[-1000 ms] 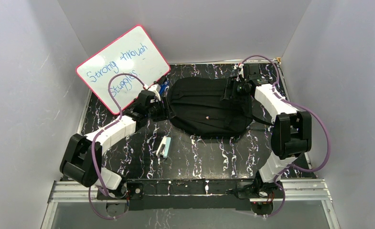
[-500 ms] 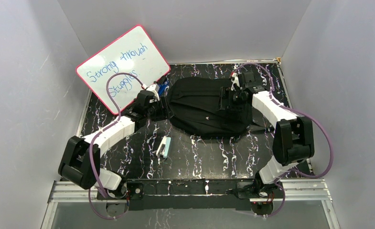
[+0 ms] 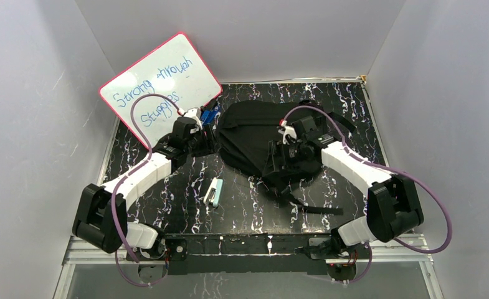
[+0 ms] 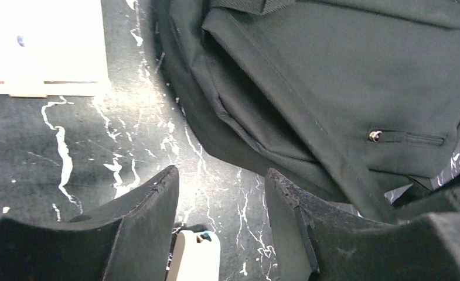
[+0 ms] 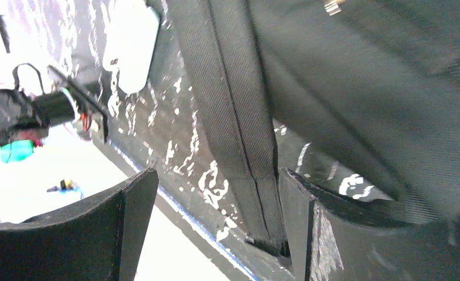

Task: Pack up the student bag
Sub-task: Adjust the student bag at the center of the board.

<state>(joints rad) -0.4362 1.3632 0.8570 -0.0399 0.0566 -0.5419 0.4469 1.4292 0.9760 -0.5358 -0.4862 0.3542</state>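
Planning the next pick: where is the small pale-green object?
Top view: the pale-green object lies left of centre on the table, between the student bag and the near edge.

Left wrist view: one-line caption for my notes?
Left gripper open above the marbled table, the black student bag just ahead, corner of a flat pale item at upper left.

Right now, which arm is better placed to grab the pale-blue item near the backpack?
Left: the left tool, open, hangs free near the pale-blue item; the right tool straddles a strap of the backpack.

Right hand point(image 5: 215, 187) swung nearer, dragging the student bag point(image 3: 248, 131) (strap point(image 3: 310, 207) trailing).
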